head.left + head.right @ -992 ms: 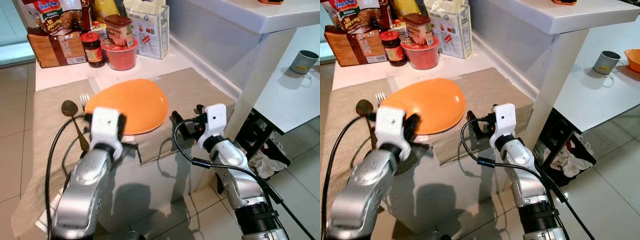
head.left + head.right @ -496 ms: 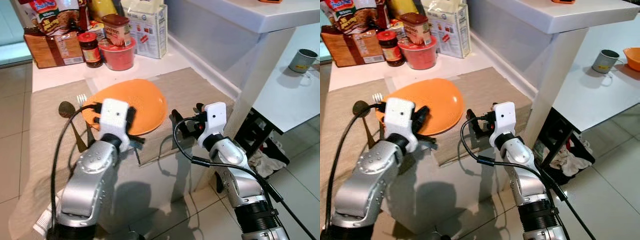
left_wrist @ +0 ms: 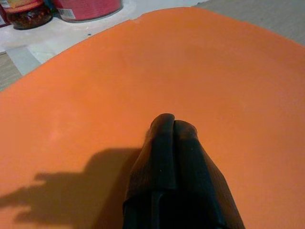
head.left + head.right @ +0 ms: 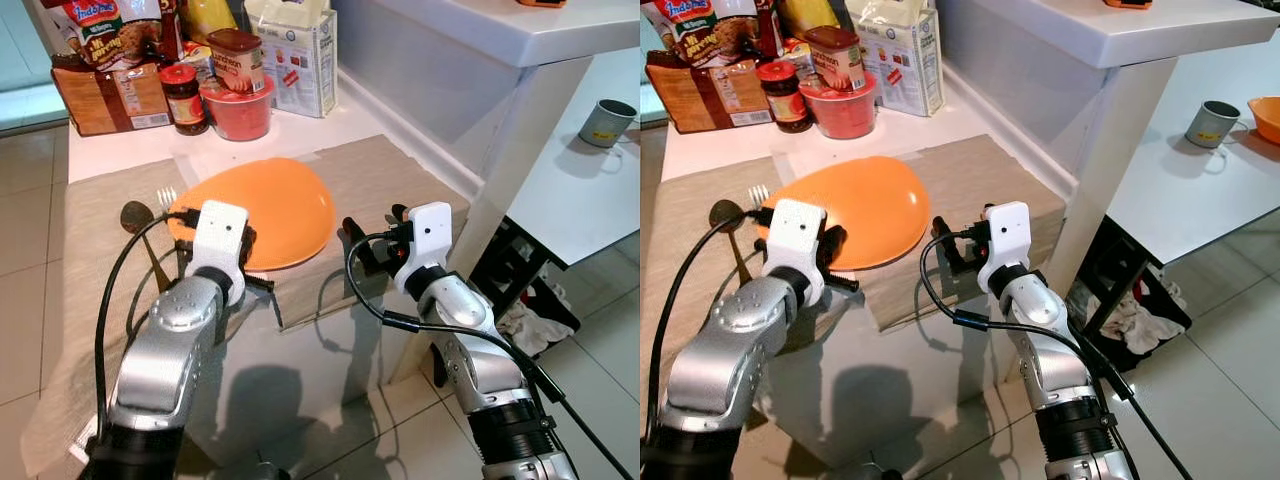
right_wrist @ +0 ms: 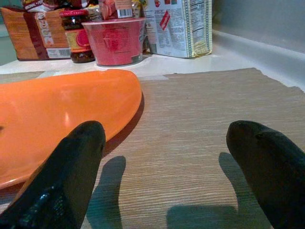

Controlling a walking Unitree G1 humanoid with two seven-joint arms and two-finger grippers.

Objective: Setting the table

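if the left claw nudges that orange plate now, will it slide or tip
The orange plate looks shallow and rigid, lying flat on the woven placemat, so it probably slides rather than tips. The mat's texture may drag slightly. The left claw is shut over it.

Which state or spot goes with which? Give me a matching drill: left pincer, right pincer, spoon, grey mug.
Column 1:
1. left pincer
2. right pincer
3. spoon
4. grey mug

Column 2:
A. on the white table at the robot's right
B. fingers shut, over the orange plate
C. on the placemat, left of the plate
D. fingers open, over the placemat

Pairs: 1-B, 2-D, 3-C, 4-A
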